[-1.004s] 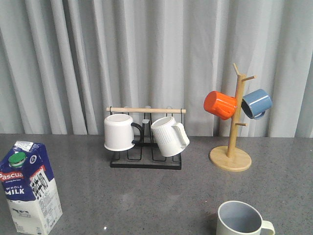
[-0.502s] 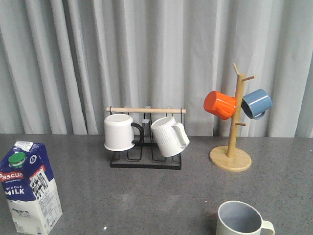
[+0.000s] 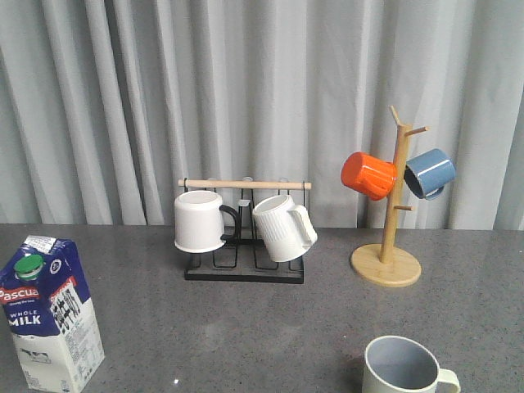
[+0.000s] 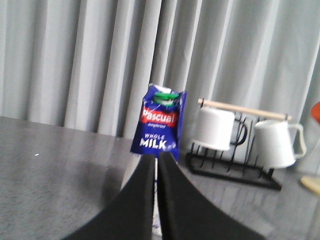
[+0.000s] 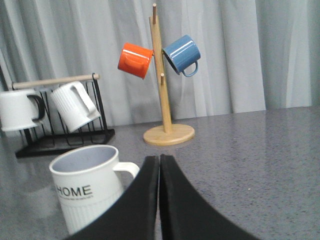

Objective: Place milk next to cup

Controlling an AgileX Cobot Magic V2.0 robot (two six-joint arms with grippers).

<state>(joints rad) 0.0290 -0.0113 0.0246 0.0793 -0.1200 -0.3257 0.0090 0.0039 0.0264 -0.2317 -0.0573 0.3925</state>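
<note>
The milk [image 3: 51, 315], a blue and white carton with a red band and green cap, stands upright at the front left of the table. It also shows in the left wrist view [image 4: 159, 125], beyond my left gripper [image 4: 155, 159], which is shut and empty, short of the carton. The cup [image 3: 404, 367], pale and ribbed with a grey-blue inside, stands at the front right. In the right wrist view the cup [image 5: 90, 192] reads "HOME" and sits just beside my right gripper [image 5: 159, 159], which is shut and empty. Neither gripper shows in the front view.
A black wire rack [image 3: 244, 266] with a wooden bar holds a white mug [image 3: 201, 221] and a white ribbed jug-shaped mug [image 3: 283, 228] at the middle back. A wooden mug tree [image 3: 386, 264] at the back right carries an orange mug [image 3: 368, 175] and a blue mug [image 3: 429, 173]. A grey curtain hangs behind.
</note>
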